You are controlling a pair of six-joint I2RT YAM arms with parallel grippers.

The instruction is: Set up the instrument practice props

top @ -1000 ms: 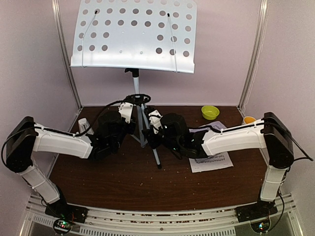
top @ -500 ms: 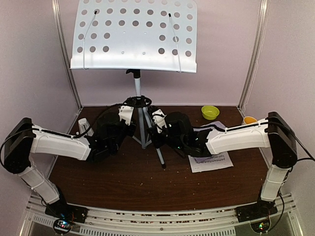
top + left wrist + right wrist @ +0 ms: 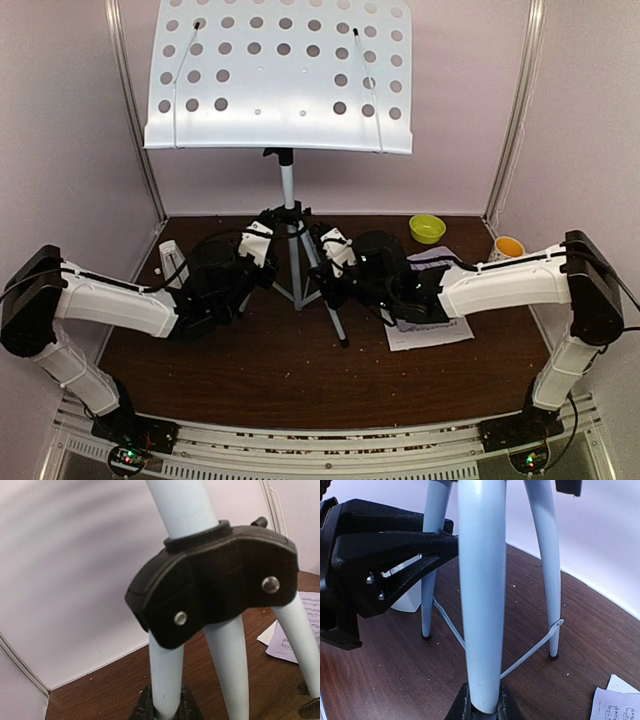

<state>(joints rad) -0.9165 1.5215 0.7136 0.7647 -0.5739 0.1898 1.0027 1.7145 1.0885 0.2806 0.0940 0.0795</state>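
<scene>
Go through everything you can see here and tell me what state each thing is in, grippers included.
Music stand: upright, tripod legs spread, nothing on its desk.
Left gripper: shut on one leg of the music stand.
Right gripper: shut on another leg.
Sheet music: lying flat on the table.
Green bowl: upright.
Mug: upright.

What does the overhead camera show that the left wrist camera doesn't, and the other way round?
Only overhead: the perforated desk of the music stand, the green bowl and the mug. Only the left wrist: the two silver rivets on the stand's black hub. Both: the tripod legs and a sheet-music page.
</scene>
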